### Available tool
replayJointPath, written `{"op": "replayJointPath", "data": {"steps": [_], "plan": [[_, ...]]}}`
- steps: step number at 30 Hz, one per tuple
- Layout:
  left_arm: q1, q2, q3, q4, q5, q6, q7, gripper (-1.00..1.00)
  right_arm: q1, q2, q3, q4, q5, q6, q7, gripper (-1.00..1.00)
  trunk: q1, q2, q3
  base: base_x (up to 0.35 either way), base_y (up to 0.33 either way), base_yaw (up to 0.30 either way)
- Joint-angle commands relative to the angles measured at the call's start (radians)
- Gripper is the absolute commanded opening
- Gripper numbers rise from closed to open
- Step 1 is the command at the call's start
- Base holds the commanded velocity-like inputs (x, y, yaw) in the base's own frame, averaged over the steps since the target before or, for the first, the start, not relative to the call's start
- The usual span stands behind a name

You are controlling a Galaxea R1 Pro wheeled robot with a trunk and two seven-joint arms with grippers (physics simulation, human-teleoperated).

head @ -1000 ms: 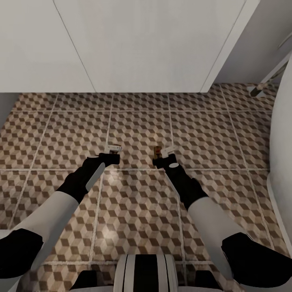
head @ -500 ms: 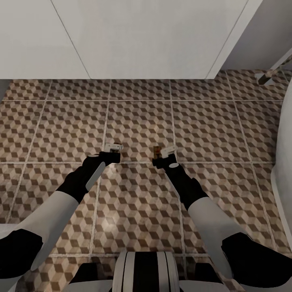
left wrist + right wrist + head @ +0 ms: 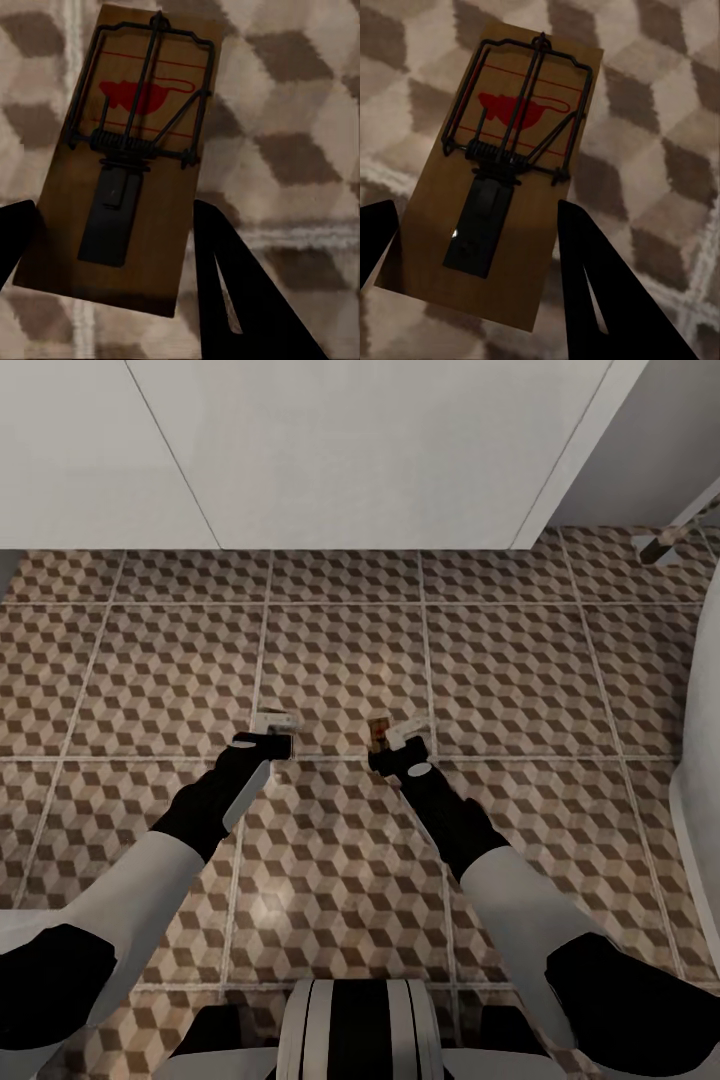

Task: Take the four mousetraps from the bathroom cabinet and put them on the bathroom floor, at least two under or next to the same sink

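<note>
Each of my grippers holds a mousetrap low over the bathroom floor [image 3: 500, 680], a short way in front of the white vanity [image 3: 350, 450]. My left gripper [image 3: 272, 732] is shut on a brown wooden mousetrap [image 3: 127, 165] with a dark wire bar and a red mouse print, gripped between black fingers [image 3: 225, 277]. The right gripper [image 3: 392, 742] is shut on a second mousetrap [image 3: 506, 187], whose brown edge [image 3: 378, 731] sticks out ahead of the fingers [image 3: 592, 285]. Cube-pattern tiles lie behind both traps. The sink basin is out of view.
A white curved bathtub edge [image 3: 705, 760] runs down the right side. A slim pale rod with a dark foot [image 3: 660, 545] stands at the far right beside the vanity's corner. My own base [image 3: 350, 1030] is at the bottom.
The head camera shifted, so the vanity's edge sits higher in the picture. Both grippers edged slightly to the left, each still holding its mousetrap.
</note>
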Motion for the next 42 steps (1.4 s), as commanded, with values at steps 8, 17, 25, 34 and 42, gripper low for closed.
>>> {"op": "replayJointPath", "data": {"steps": [8, 17, 25, 34, 42], "plan": [[-0.001, -0.013, -0.001, 0.026, 0.001, -0.082, 0.163, -1.0, -0.007, 0.0, 0.019, -0.002, 0.011, 0.008, -0.008, -1.0, 0.0, 0.0, -0.001, 0.0, 0.0, 0.0], [-0.008, -0.028, 0.002, 0.136, 0.0, -0.095, 0.087, -1.0, -0.104, 0.0, 0.019, 0.041, 0.049, 0.023, -0.007, -1.0, 0.0, 0.0, -0.001, 0.0, 0.0, 0.0], [-0.015, -0.044, 0.003, 0.132, -0.003, -0.081, 0.08, -1.0, -0.281, 0.0, 0.016, 0.233, 0.052, 0.031, -0.007, -1.0, 0.0, 0.0, -0.001, 0.0, 0.0, 0.0], [-0.016, -0.039, -0.006, 0.002, -0.006, -0.085, 0.066, -1.0, -0.298, 0.0, 0.019, 0.264, 0.049, -0.055, 0.002, -1.0, 0.0, 0.0, -0.001, 0.0, 0.0, 0.0], [-0.016, -0.027, -0.008, -0.106, -0.011, -0.08, 0.068, -1.0, -0.299, 0.0, 0.02, 0.253, 0.049, -0.073, -0.005, -1.0, 0.001, -0.001, -0.012, 0.0, 0.0, 0.0]]}}
